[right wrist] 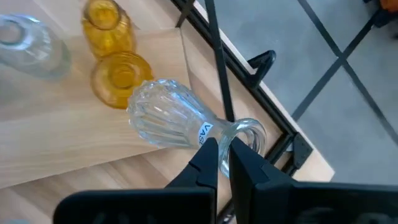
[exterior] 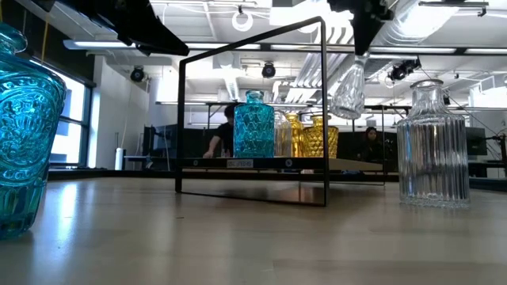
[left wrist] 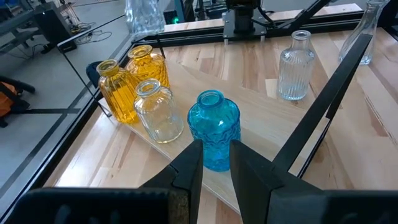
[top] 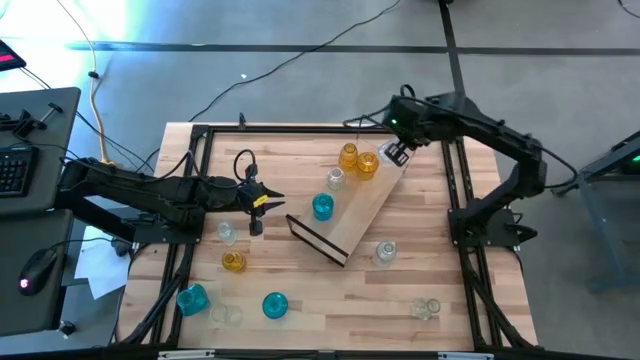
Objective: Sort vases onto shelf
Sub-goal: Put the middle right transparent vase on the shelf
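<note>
The long light-wood shelf (top: 362, 205) already carried four small glass vases (top: 347, 156) while seven waited on the table, the right gripper (right wrist: 222, 163) clamped a clear ribbed vase (right wrist: 168, 122) above it, and the left gripper (left wrist: 216, 163) hung apart, empty.

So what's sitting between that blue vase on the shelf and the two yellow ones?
A small clear vase stands on the shelf between the teal-blue vase and the two amber vases; the left wrist and high views show it.

The left end effector (left wrist: 216, 163), fingers slightly apart and empty, faces a teal vase (left wrist: 214, 129). Two amber vases (left wrist: 127, 81) and a clear vase (left wrist: 158, 111) stand beside it on the shelf (left wrist: 124, 146).
</note>
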`<state>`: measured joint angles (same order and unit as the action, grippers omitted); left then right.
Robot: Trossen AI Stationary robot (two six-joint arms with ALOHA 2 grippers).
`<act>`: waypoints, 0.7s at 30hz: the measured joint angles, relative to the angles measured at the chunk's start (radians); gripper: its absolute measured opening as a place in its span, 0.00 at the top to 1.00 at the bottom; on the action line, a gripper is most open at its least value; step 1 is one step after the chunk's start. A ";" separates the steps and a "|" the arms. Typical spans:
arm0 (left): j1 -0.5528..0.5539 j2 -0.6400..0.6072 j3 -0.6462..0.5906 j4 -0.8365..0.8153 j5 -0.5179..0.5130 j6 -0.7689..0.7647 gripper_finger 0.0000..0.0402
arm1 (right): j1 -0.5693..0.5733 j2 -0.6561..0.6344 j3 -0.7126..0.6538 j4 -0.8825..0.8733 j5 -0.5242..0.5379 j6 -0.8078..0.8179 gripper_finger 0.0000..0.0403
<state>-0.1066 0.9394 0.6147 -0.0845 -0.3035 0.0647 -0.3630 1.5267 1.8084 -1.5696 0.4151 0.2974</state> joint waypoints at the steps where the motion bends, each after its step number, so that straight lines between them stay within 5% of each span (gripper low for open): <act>1: 0.000 0.000 0.000 0.000 0.000 0.000 0.82 | -0.011 0.011 0.004 -0.001 0.000 -0.011 1.00; 21: 0.000 0.000 0.000 -0.020 0.001 0.011 0.82 | -0.097 0.044 -0.007 -0.001 -0.006 -0.063 1.00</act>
<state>-0.1062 0.9394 0.6147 -0.1046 -0.3027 0.0753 -0.4603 1.5711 1.8011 -1.5709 0.4095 0.2340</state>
